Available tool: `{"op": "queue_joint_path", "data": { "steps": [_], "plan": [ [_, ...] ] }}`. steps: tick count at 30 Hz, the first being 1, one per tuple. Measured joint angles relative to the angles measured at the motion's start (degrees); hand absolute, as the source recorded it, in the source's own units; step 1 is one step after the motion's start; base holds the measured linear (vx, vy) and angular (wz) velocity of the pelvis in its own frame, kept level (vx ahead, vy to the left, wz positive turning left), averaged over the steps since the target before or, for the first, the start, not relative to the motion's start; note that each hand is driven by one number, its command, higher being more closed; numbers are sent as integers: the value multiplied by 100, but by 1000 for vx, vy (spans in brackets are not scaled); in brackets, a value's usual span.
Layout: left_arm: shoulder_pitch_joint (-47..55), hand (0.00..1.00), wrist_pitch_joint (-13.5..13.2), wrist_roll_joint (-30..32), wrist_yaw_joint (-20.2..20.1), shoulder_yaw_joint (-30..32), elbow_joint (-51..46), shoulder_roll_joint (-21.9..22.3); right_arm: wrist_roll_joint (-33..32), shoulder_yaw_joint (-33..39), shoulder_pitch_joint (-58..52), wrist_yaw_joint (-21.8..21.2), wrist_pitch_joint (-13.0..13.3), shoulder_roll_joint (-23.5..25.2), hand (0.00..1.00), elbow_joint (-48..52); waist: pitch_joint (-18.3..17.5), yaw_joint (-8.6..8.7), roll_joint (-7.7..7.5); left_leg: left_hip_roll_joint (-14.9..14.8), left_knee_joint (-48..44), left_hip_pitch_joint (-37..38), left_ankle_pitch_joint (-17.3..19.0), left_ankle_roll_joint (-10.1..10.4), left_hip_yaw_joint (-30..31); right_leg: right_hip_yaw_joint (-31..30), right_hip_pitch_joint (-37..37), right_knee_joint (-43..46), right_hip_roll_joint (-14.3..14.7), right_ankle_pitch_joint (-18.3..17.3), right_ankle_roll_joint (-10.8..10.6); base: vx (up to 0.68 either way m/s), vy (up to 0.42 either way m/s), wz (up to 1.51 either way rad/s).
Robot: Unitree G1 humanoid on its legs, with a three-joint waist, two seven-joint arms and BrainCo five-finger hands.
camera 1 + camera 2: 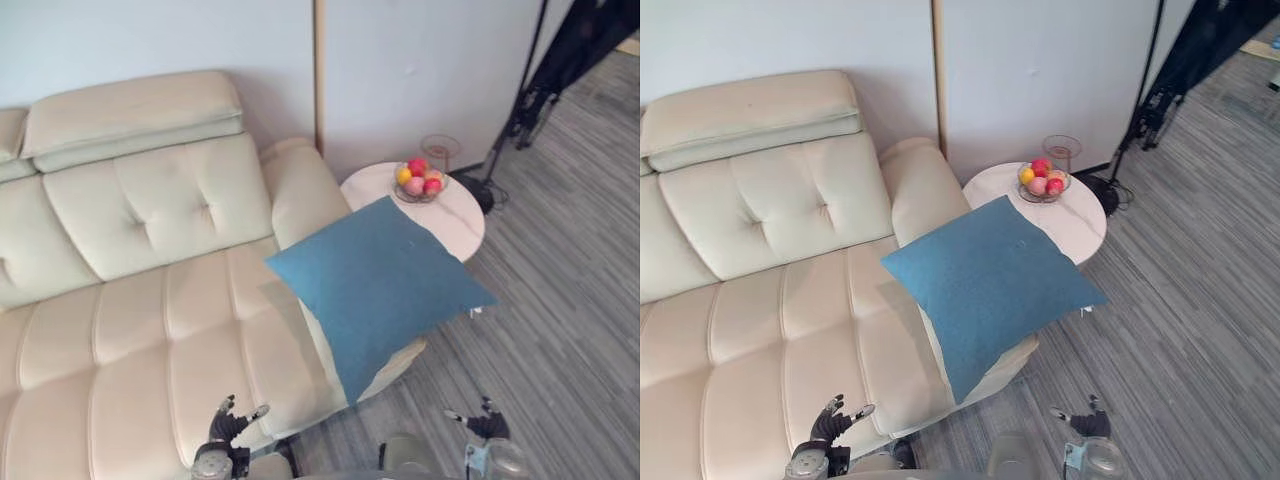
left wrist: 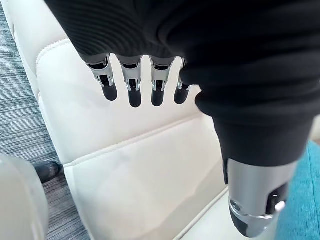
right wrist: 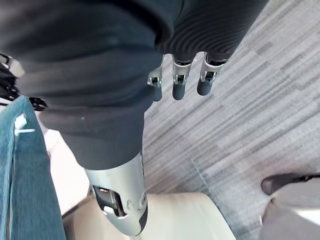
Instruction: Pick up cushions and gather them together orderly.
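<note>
A blue square cushion (image 1: 378,283) lies tilted over the right armrest of the cream leather sofa (image 1: 150,300), one corner hanging past the sofa's front edge. Its edge also shows in the left wrist view as the blue cushion (image 2: 300,205) and in the right wrist view as the blue cushion (image 3: 25,175). My left hand (image 1: 228,428) hovers low over the sofa's front edge, fingers (image 2: 132,87) straight and holding nothing. My right hand (image 1: 482,426) hangs over the grey floor, to the right of the cushion, its fingers (image 3: 180,80) relaxed and empty.
A round white side table (image 1: 455,215) stands right of the sofa's armrest, bearing a wire bowl of fruit (image 1: 419,180). A black stand (image 1: 520,110) rises at the back right. Grey striped floor (image 1: 570,330) stretches to the right.
</note>
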State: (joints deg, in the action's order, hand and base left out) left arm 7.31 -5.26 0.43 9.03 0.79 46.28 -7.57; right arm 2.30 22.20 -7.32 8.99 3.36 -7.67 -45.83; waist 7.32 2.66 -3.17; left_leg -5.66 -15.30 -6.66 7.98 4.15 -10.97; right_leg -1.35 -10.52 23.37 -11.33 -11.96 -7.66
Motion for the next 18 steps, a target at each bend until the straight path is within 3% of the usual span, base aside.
{"op": "queue_joint_path", "data": {
  "steps": [2, 4, 7, 9, 13, 18],
  "plan": [
    [71, 0, -7, -47, -11, -10, -151, 101, 3, 141, 63, 86, 3, -214, 0, 280, -36, -56, 206, -234, 66, -78, -107, 130, 36, 140, -47, -86, 239, 18, 91, 120, -190, 8],
    [65, 0, -7, -115, -12, -3, -323, 98, 8, 252, 73, 86, 12, -305, 0, 769, -49, -25, 297, -265, 244, -94, -245, 238, 163, 260, -59, -201, 341, 52, 142, 111, -139, 13],
    [25, 0, -34, -324, -23, -10, -807, 107, 65, 405, 48, 87, 29, -555, 0, 1477, -80, 9, 353, -335, 650, -30, -529, 314, 324, 503, 123, -478, 427, 135, 231, 98, -85, 34],
    [21, 0, -65, -432, -26, -38, -1065, 107, 133, 502, 100, 91, 44, -719, 0, 1766, -56, 9, 271, -327, 891, 33, -684, 328, 371, 607, 162, -552, 431, 147, 250, 66, -48, 25],
    [19, 0, -70, -632, -42, -292, -1424, 108, 340, 490, 441, 90, 82, -1116, 0, 2052, -36, 35, 272, -230, 1241, 31, -1025, 304, 444, 753, 173, -687, 356, 204, 282, 11, -2, 23],
    [-250, 0, -139, -713, -129, -801, -1678, 179, 520, 138, 1089, 95, 76, -1810, 0, 1979, 114, 32, 508, -134, 1550, -154, -1300, 241, 477, 843, -138, -540, 305, 229, 279, -84, 12, 16]
  ]
}}
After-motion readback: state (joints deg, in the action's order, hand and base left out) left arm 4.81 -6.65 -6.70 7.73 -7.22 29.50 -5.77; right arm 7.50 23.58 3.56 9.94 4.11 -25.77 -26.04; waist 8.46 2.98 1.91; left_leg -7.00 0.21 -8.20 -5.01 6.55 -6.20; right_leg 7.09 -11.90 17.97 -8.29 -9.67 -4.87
